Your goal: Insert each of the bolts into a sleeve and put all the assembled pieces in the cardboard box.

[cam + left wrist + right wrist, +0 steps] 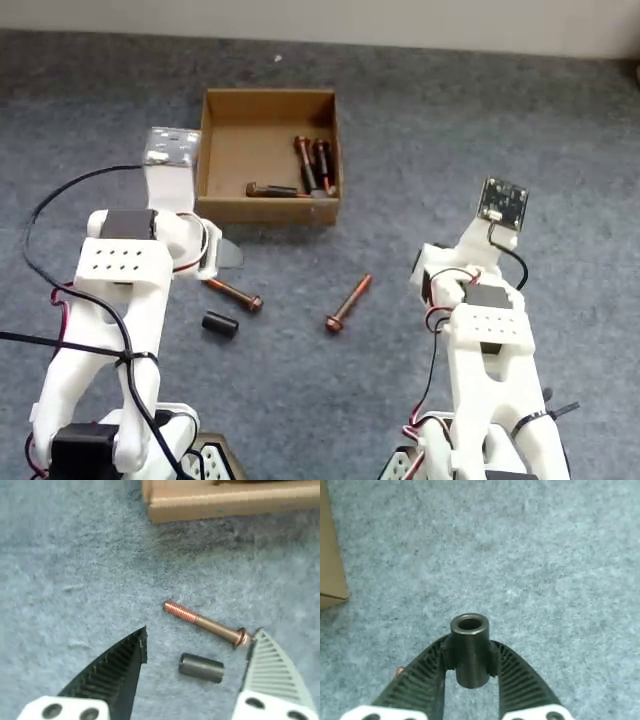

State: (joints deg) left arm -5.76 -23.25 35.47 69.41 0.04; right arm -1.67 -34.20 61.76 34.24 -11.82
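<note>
My right gripper [470, 645] is shut on a black sleeve [470, 664], held upright above the grey carpet with its bore facing the camera. My left gripper [201, 630] stands open just above a copper bolt [205, 623] and a loose black sleeve [201, 667], both lying between its fingers. From above, that bolt [232, 292] and sleeve [219, 325] lie in front of the left gripper [224, 256]. A second loose bolt [348, 303] lies mid-table. The cardboard box [213, 150] holds several bolts.
The box's near wall [225, 502] is a short way beyond the left gripper, and its corner [330, 555] shows in the right wrist view. The right arm [480, 310] stands to the right of the loose bolt. Open carpet lies right of the box.
</note>
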